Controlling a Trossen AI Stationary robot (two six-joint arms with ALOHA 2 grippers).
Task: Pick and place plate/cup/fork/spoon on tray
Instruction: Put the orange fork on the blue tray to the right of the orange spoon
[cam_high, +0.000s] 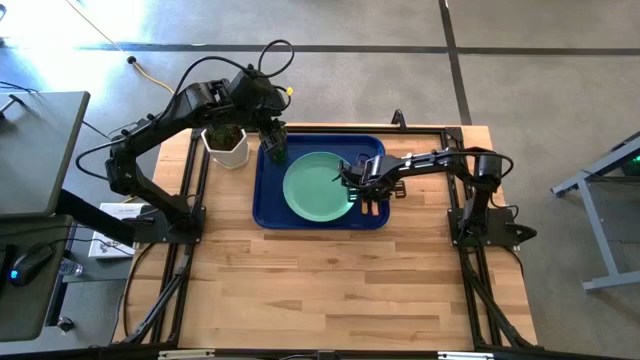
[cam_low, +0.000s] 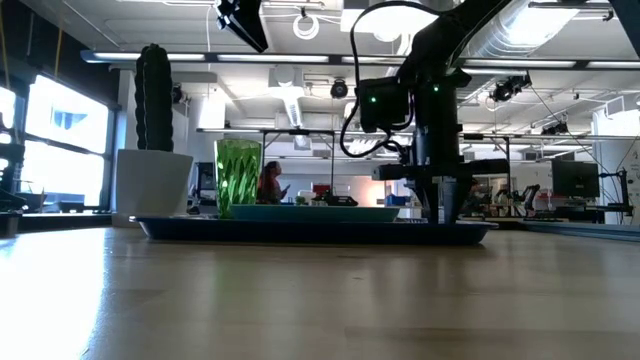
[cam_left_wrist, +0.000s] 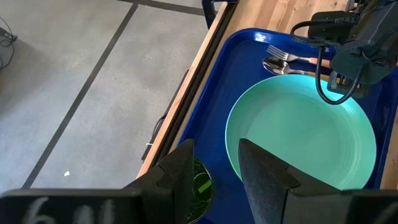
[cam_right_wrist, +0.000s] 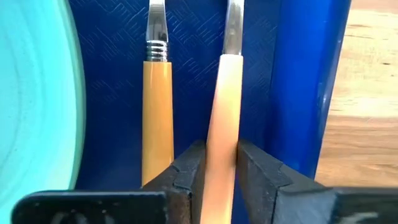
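The dark blue tray (cam_high: 265, 210) holds the mint-green plate (cam_high: 315, 185). The olive-green cup (cam_low: 238, 175) stands upright on its base in the tray's far left corner. The spoon (cam_left_wrist: 277, 65) and fork (cam_left_wrist: 280, 52) lie side by side between the plate and the tray's right rim, the fork nearer the rim. My left gripper (cam_left_wrist: 214, 168) is open above the cup, clear of it in the low view (cam_low: 245, 20). My right gripper (cam_right_wrist: 221, 155) is shut on the fork's handle over the tray's right side (cam_high: 368, 195). My right gripper pinches the fork's pale orange handle (cam_right_wrist: 222, 124) between its two fingers, toward the handle's free end. The fingers come from above, pointing down, and lie across the handle. The fork's head end points to the tray's far side, low over the tray floor; whether the handle is lifted I cannot tell.
A white hexagonal pot with a green cactus (cam_high: 228, 140) stands on the table just left of the tray's far left corner, close to my left arm. Bare wood (cam_high: 340, 290) stretches from the tray to the table's near edge.
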